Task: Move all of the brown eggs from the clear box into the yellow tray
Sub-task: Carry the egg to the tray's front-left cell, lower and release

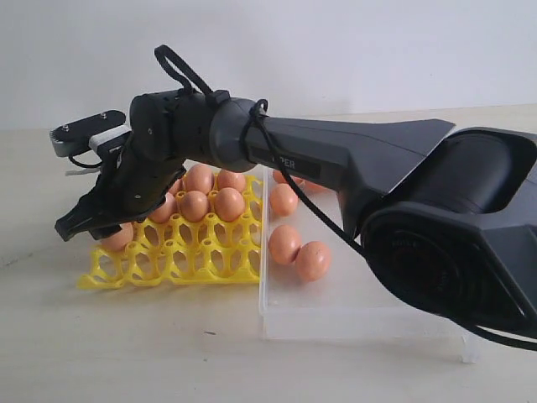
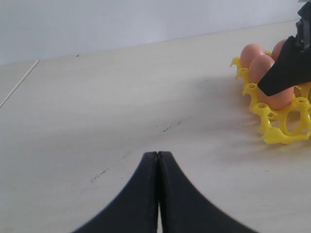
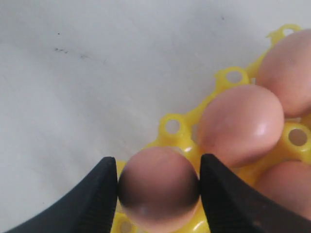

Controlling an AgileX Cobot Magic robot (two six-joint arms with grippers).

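Note:
My right gripper (image 3: 158, 182) is shut on a brown egg (image 3: 158, 187), its fingers pressing both sides, right over a cup at the yellow tray's (image 3: 172, 127) outer edge. In the exterior view that arm reaches across to the tray's (image 1: 201, 260) left side, with the held egg (image 1: 117, 238) low at the lattice. Several eggs (image 1: 210, 200) fill the tray's back cups. Five eggs (image 1: 298, 252) show at least partly in the clear box (image 1: 352, 319); the arm hides others. My left gripper (image 2: 158, 154) is shut and empty over bare table, well away from the tray (image 2: 284, 133).
The clear box stands against the tray's right side. The right arm's thick body (image 1: 436, 218) spans the box and hides its back part. The tray's front rows of cups (image 1: 210, 252) hold nothing. Pale tabletop (image 2: 121, 97) lies left of the tray.

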